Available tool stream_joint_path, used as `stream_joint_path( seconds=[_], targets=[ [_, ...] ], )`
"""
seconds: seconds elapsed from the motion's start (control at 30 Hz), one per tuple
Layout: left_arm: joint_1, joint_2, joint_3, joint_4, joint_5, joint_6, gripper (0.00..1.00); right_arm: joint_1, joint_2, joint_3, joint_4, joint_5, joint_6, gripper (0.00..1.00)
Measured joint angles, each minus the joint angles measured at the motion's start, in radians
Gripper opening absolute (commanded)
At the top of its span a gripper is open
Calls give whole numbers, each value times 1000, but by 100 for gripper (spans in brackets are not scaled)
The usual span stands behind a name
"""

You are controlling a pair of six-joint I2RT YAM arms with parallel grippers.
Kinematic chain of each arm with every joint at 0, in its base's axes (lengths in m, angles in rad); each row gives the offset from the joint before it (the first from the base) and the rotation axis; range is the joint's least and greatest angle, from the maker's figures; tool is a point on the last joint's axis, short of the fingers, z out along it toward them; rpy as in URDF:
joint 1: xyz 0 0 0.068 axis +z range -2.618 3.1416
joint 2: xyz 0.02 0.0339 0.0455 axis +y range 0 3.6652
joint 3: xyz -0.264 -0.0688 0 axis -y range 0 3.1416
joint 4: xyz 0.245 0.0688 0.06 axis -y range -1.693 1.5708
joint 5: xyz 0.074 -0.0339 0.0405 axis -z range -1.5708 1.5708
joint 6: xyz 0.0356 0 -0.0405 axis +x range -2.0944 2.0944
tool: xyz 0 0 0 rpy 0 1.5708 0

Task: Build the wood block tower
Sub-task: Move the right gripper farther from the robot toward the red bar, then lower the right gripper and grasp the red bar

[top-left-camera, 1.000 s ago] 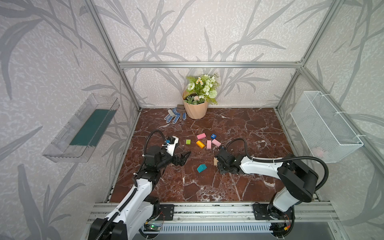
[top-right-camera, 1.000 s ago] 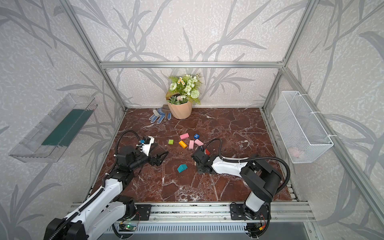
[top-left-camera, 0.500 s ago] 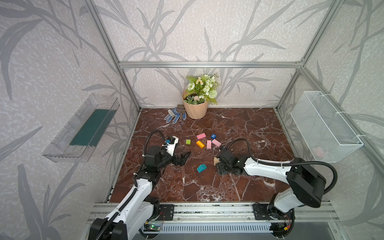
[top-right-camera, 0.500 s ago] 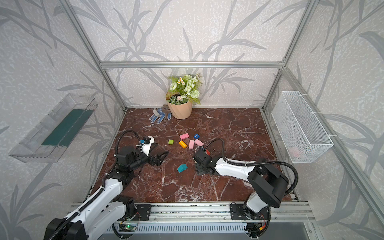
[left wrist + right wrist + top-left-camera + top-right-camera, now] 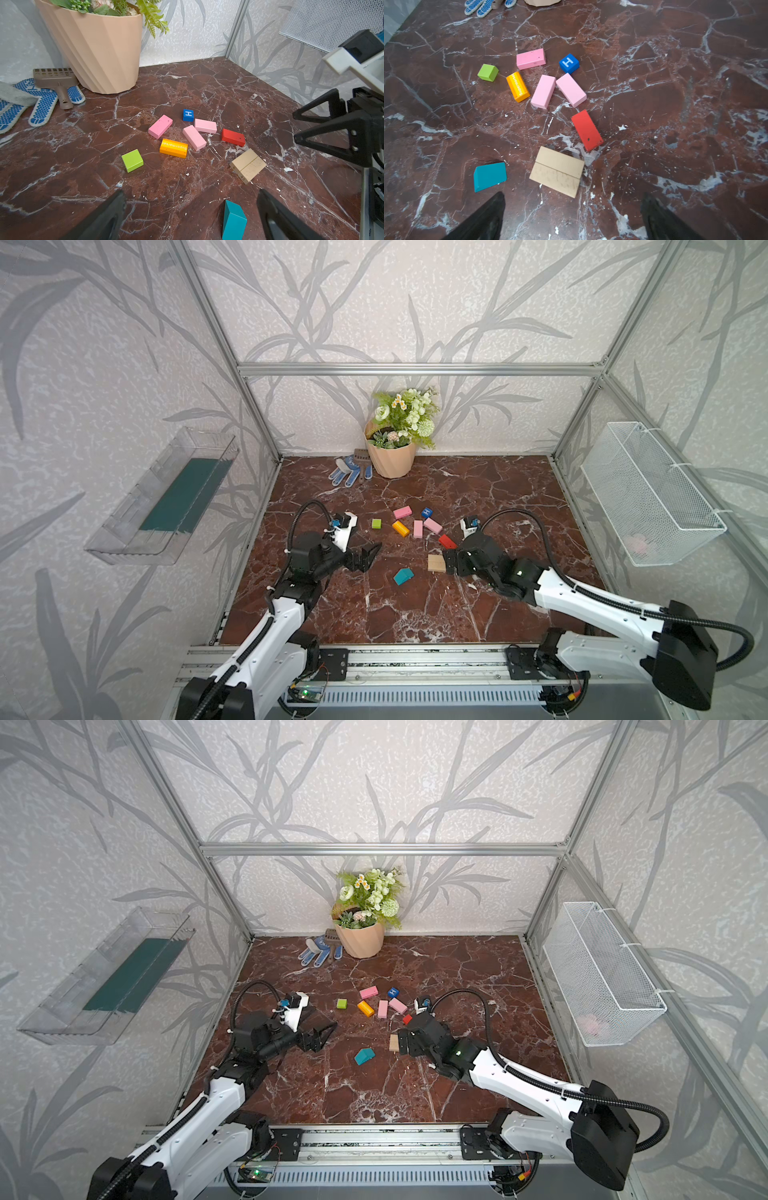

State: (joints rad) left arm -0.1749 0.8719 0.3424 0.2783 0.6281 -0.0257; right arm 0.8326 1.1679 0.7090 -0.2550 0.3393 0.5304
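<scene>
Right end effector (image 5: 451, 563) gapes wide, empty, beside the tan pair (image 5: 557, 171): lift straight clear, no nudging, then fetch a pink block (image 5: 543, 91).

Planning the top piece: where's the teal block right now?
In both top views the teal block lies near the middle of the floor, just left of the tan blocks, apart from them.
</scene>
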Motion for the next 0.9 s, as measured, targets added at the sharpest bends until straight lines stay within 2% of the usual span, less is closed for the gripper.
stream_joint_path(
  seconds=[0.13,0.27,0.4,0.5,0.67,0.9],
  targets=[
    [0,0,0,0,2,0,99,-100,33,8,10,-78,-36,100],
    [-1,0,0,0,0,0,99,-164,86,38,-10,-106,-90,94],
    [-1,0,0,2,1,0,99,-181,180,118,-27,-125,-152,83],
    [-1,-1,0,5,-1,0,99,-190,270,193,-47,-161,-185,79],
    [-1,-5,-8,7,-8,-1,99,-209,442,322,-90,-227,-226,64],
    [-1,-8,-11,7,-16,-1,99,-218,614,416,-153,-252,-255,62]
  ],
)
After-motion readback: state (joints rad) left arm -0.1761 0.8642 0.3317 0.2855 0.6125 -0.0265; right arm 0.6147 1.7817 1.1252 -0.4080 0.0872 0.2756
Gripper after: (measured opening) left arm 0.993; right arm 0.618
